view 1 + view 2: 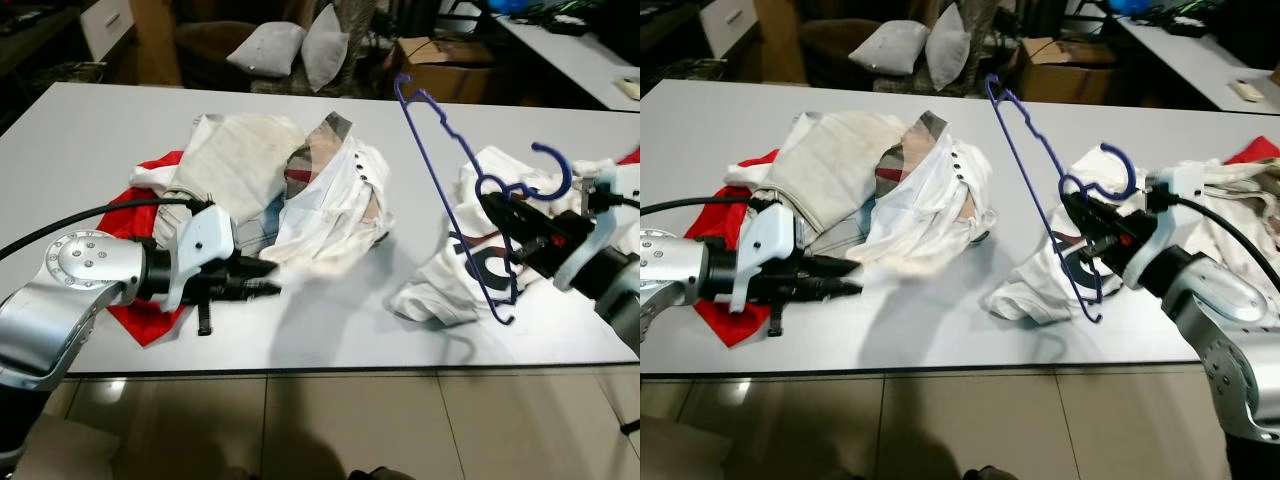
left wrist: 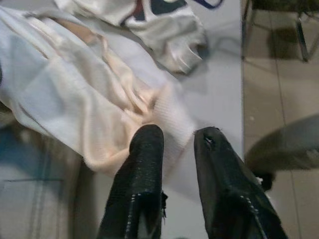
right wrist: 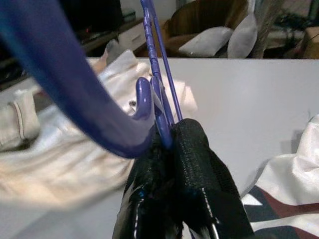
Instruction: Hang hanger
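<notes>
A blue plastic hanger point(image 3: 79, 99) is held tilted above the white table point(image 1: 350, 340) on the right, its hook point(image 1: 567, 177) toward my right arm. My right gripper point(image 1: 500, 215) is shut on the hanger just below the hook. Under it lies a white T-shirt with a dark and red print point(image 1: 450, 270). My left gripper point(image 1: 268, 280) rests low over the table at the left. It is open, with its fingertips point(image 2: 149, 139) at the cuff edge of a white buttoned shirt point(image 1: 330, 210) lying crumpled in the middle.
A beige garment point(image 1: 235, 160) and a red one point(image 1: 140, 310) lie heaped behind my left arm. The table's front edge runs just below both arms, tiled floor beyond it. Past the far edge are pillows point(image 1: 270, 45), a cardboard box point(image 1: 440, 65) and another table point(image 1: 580, 50).
</notes>
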Available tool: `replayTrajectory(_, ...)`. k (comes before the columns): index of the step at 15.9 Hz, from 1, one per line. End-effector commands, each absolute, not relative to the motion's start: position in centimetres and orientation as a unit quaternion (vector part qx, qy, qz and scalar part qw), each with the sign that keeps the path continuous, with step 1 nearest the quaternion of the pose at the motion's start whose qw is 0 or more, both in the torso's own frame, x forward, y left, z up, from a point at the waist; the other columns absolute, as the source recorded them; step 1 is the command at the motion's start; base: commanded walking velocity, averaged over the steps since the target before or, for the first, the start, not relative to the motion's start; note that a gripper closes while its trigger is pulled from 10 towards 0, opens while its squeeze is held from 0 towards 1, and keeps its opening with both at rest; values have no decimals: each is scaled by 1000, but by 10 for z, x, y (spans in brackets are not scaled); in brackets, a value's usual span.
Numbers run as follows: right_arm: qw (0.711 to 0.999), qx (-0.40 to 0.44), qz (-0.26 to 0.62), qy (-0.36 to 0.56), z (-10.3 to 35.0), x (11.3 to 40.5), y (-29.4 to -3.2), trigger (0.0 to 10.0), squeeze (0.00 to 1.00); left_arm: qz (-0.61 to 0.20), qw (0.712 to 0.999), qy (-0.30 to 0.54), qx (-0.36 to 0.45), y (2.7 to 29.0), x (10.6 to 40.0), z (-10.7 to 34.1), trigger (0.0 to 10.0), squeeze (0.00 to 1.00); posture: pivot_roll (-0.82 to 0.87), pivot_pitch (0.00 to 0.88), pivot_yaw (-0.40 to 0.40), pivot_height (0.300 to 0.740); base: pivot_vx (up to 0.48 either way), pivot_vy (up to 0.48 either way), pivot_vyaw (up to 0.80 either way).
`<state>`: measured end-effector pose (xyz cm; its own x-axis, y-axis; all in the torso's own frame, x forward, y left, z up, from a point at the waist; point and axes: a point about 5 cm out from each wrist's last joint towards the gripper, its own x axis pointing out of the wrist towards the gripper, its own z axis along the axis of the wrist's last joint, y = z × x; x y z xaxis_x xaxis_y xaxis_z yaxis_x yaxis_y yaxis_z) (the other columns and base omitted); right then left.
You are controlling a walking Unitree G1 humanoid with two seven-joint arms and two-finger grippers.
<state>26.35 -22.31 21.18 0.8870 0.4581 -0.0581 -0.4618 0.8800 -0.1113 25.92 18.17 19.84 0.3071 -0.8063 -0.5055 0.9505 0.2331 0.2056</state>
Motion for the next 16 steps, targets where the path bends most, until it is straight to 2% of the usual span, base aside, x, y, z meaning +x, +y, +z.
replayTrajectory(1,972,-65,228,11,215,264,-224,10000,0,-574,762,164,251,183,256,197,10000,1000,-40,0,-82,740,0,0,0)
replayTrajectory(4,978,-55,198,19,211,268,-228,10000,0,-577,749,199,258,194,249,195,10000,1000,-40,0,-82,740,0,0,0)
replayTrajectory(5,980,-45,196,14,212,268,-227,10000,0,-572,759,184,251,195,251,200,10000,1000,-38,0,-83,740,0,0,0)
replayTrajectory(6,985,-26,169,-11,215,272,-223,10000,0,-538,809,97,216,191,265,219,10000,1000,-34,0,-86,740,0,0,0)
replayTrajectory(7,988,-22,153,-22,216,274,-222,10000,0,-521,829,57,195,189,271,228,10000,1000,-34,0,-86,740,0,0,0)
replayTrajectory(8,990,-5,138,-17,213,275,-217,10000,0,-431,892,-23,135,180,292,238,10000,1000,-36,0,-83,740,0,0,0)
replayTrajectory(9,992,-12,128,-10,210,275,-215,10000,0,-397,911,-47,98,175,298,238,10000,1000,-39,0,-81,740,0,0,0)
replayTrajectory(10,992,-21,123,-6,206,274,-211,10000,0,-369,926,-61,58,171,302,236,10000,1000,-41,0,-79,740,0,0,0)
replayTrajectory(11,995,-24,98,-3,201,271,-206,10000,0,-330,941,-71,12,163,304,227,10000,765,-56,0,-74,740,0,0,0)
replayTrajectory(13,998,-20,60,1,196,269,-203,10000,0,-298,953,-60,3,156,304,213,10000,765,-63,0,-73,740,0,0,0)
replayTrajectory(14,999,-19,28,4,191,267,-200,10000,0,-276,961,-36,-2,145,302,194,10000,765,-69,0,-74,740,0,-412,0)
replayTrajectory(16,999,-27,20,13,187,265,-196,10000,0,-258,966,-23,6,133,301,179,10000,761,-81,0,-78,740,0,-426,0)
